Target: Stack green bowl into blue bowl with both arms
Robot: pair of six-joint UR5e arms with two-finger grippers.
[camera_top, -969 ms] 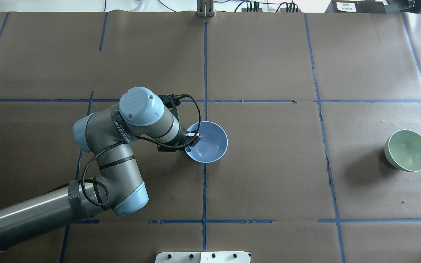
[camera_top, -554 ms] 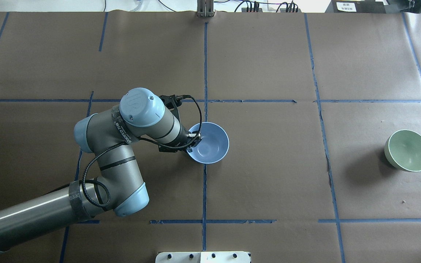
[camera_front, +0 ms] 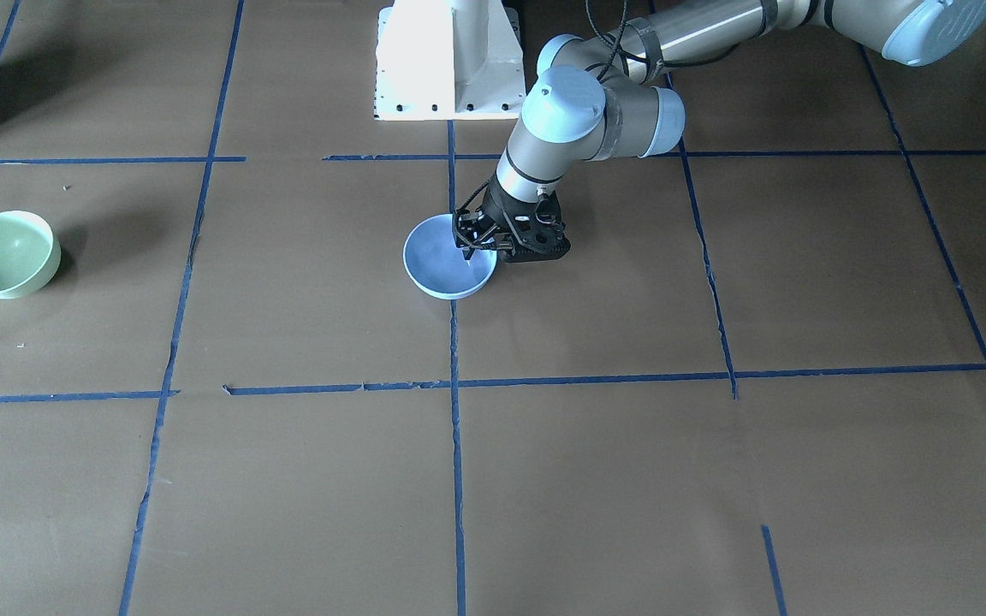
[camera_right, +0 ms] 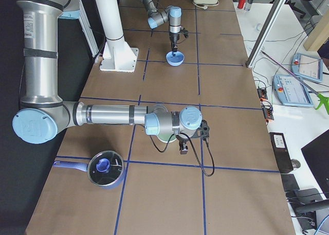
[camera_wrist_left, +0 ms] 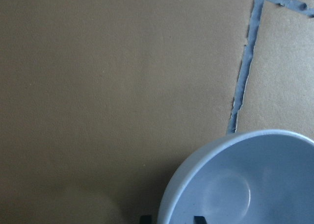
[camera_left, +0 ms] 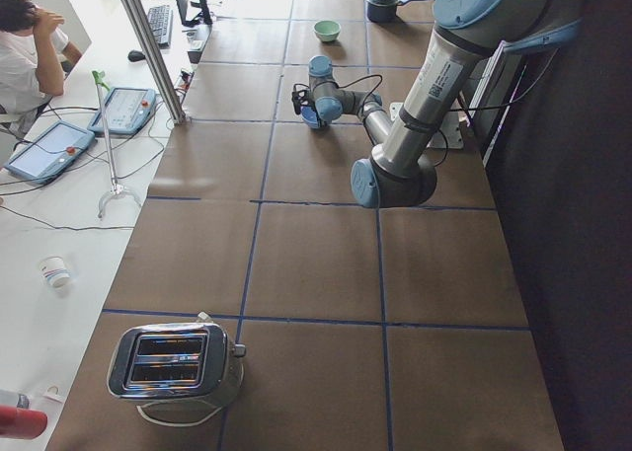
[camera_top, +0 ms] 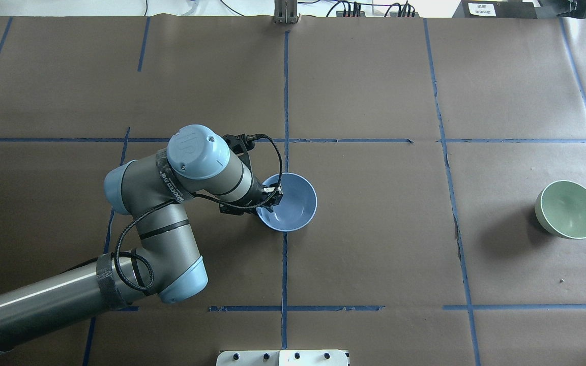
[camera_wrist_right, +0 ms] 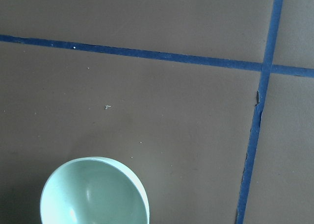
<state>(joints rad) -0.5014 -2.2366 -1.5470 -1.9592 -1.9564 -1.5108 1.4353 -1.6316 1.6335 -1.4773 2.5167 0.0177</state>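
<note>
The blue bowl (camera_top: 293, 203) sits near the table's middle on a tape line, also in the front view (camera_front: 442, 257). My left gripper (camera_top: 272, 195) is opening on its near-left rim, one finger inside and one outside, as the left wrist view (camera_wrist_left: 171, 218) shows over the bowl (camera_wrist_left: 245, 185). The green bowl (camera_top: 568, 209) stands alone at the far right, also in the front view (camera_front: 3, 254) and the right wrist view (camera_wrist_right: 93, 194). My right gripper (camera_right: 183, 145) shows only in the exterior right view, beside the green bowl; it is open.
The white pedestal base (camera_front: 446, 60) stands at the robot's edge. A lidded pot (camera_right: 105, 168) lies beyond the right arm. A toaster (camera_left: 176, 362) stands at the far left end. An operator (camera_left: 20, 46) sits beside the table. Blue tape lines cross the brown paper.
My left gripper and the blue bowl have shifted slightly toward the robot's side. The green bowl has not moved.
</note>
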